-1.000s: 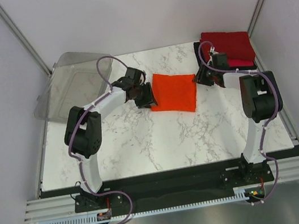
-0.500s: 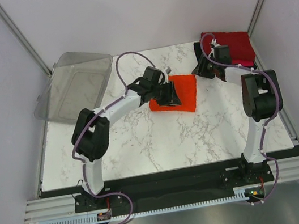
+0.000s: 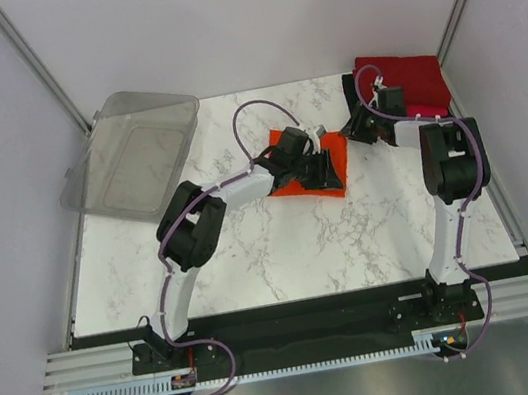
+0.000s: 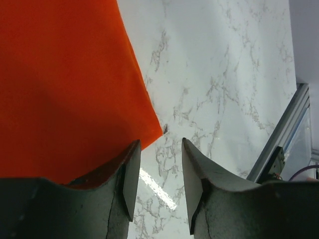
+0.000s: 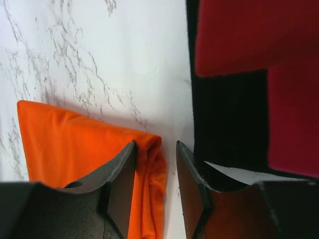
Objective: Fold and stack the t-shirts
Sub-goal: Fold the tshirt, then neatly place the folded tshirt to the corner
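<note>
Top external view shows, at far left, a clear plastic bin (image 3: 88,176) at the corner of the white marble desk (image 3: 272,247). Near the middle lies the bright orange cloth t-shirt (image 3: 332,151), folded to a rectangle. The left fingers (image 4: 130,174) stand spread at its corner, only bare desk between them. The right fingers (image 5: 122,179) are spread too, at its folded edge, pinching nothing. At far right, dark red (image 3: 406,77), pinkish-red (image 3: 422,110) and black (image 3: 349,87) folded shirts lie stacked. I judge the folding is done; the orange one is not yet on the stack.

A clear plastic bin (image 3: 130,154) overhangs the far left corner of the marble table (image 3: 282,245).
</note>
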You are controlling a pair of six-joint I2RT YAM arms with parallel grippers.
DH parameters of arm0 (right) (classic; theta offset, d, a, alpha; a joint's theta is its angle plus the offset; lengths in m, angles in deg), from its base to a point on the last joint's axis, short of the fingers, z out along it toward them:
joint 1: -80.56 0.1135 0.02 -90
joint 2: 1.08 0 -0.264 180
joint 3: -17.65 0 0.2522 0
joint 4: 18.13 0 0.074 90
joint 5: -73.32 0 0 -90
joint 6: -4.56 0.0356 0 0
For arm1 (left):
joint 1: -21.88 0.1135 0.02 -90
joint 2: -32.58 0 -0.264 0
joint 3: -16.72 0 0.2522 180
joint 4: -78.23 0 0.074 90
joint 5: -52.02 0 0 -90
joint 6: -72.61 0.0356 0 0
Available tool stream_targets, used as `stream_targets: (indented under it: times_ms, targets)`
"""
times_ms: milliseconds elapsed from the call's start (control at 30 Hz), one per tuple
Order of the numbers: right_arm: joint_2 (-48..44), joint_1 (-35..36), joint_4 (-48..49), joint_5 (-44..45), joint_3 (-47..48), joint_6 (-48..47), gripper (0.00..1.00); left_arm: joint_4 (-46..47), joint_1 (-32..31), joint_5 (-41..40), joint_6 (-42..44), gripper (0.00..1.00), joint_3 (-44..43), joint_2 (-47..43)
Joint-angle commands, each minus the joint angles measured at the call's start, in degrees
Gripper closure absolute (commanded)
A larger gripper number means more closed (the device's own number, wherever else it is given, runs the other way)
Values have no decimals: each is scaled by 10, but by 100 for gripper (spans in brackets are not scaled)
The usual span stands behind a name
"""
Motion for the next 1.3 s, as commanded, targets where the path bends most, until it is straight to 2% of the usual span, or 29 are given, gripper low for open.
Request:
stream_targets:
  times_ms: [0,133,167,233,267,333,433,500,633,733,900,1100,1267]
  targets:
    - [15,-17,40,-4,8,13,54,32,-13,-3,-7,54,-16,23]
    - [30,-26,51,-19,11,23,58,40,-20,-25,5,55,22,24]
    - [31,-28,57,-22,12,25,68,42,-21,-26,6,55,28,24]
    - [39,-29,61,-28,14,26,84,48,-24,-29,9,55,44,21]
    - [43,-30,63,-31,16,27,87,49,-27,-31,10,55,47,21]
    - [49,-29,65,-40,20,31,90,53,-28,-32,10,55,56,16]
    - [50,-29,68,-43,21,34,90,52,-32,-26,11,55,60,7]
    - [38,-30,60,-47,22,36,87,49,-33,-24,9,55,64,-17]
    - [-8,-30,31,-35,22,38,73,28,-31,-36,18,54,72,-82]
    - [-38,-31,10,-26,27,41,64,-24,-31,-36,30,54,55,-131]
    - [-70,-30,-34,-40,43,30,56,-138,-13,-28,54,54,67,-212]
    - [-106,-25,-78,-53,29,-30,46,-223,50,-5,86,55,150,-326]
    - [-93,-19,-145,-49,43,-104,35,-288,99,-47,123,54,211,-431]
